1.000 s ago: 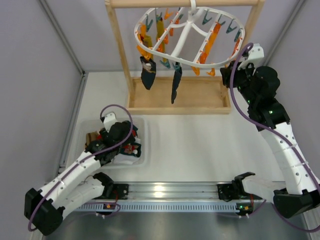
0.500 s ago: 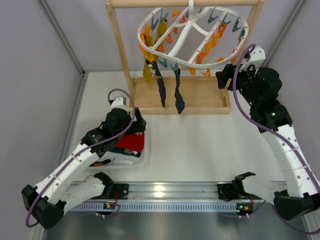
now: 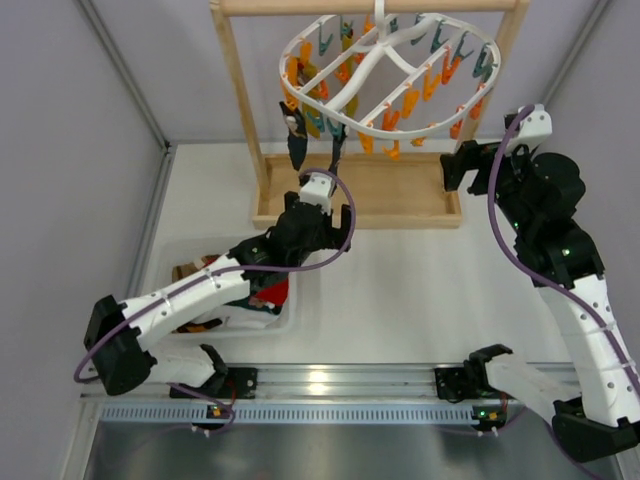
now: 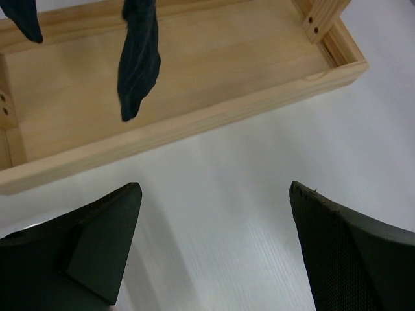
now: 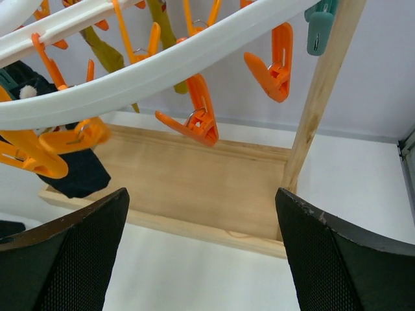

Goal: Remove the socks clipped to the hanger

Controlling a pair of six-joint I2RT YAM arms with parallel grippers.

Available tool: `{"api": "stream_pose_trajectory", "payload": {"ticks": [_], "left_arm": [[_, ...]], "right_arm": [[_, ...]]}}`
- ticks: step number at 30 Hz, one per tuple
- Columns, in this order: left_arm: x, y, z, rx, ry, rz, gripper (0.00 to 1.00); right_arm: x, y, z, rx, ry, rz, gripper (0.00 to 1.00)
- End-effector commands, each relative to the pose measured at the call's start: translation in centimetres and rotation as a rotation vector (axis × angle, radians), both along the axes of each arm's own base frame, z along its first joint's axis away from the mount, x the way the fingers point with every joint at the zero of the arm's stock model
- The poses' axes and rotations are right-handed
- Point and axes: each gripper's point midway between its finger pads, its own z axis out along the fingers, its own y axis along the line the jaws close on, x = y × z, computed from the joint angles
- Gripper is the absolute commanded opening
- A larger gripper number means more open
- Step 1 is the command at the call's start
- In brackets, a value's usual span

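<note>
Two dark socks point(image 4: 138, 58) hang clipped on the hanger point(image 5: 162, 61).
Wide open, empty: left gripper point(image 4: 214, 207) near them, right gripper point(image 5: 201, 201) beside it.

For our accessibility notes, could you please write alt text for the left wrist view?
The open left gripper hangs empty over the white table, facing the wooden stand's flat base. A dark navy sock dangles above that base, with a second sock tip at the upper left corner.

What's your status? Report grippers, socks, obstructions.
Left gripper open, empty, near dark socks. Right gripper open, empty, beside hanger. Mustard sock also clipped. Wooden stand close; path looks clear.
</note>
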Motion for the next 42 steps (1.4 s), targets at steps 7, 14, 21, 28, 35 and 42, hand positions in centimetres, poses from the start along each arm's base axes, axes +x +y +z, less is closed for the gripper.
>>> {"api": "stream_pose_trajectory", "payload": {"ticks": [7, 14, 21, 28, 35, 42], "left_arm": [[8.8, 1.4, 1.5, -0.079, -0.203, 0.042, 0.99], [11.5, 1.4, 1.5, -0.084, -0.291, -0.033, 0.99], [12.9, -0.2, 1.8, -0.117, -0.294, -0.146, 0.81], [14.2, -1.0, 0.9, -0.141, -0.258, -0.127, 0.23], [13.7, 0.4, 0.5, -0.196, -0.221, 0.051, 0.0], [8.7, -4.4, 1.1, -0.081, -0.241, 0.156, 0.0]], "right_arm": [[-0.3, -0.8, 0.7, -0.011, 0.002, -0.01, 0.9], [-0.3, 0.2, 0.6, -0.002, 0.006, 0.045, 0.9], [-0.6, 0.5, 0.7, -0.002, 0.001, 0.066, 0.9], [-1.0, 1.7, 1.1, 0.025, -0.005, 0.13, 0.89], [-3.9, 4.2, 3.6, 0.156, -0.067, 0.291, 0.88], [-5.7, 6.1, 5.8, 0.242, -0.083, 0.413, 0.85]]}}
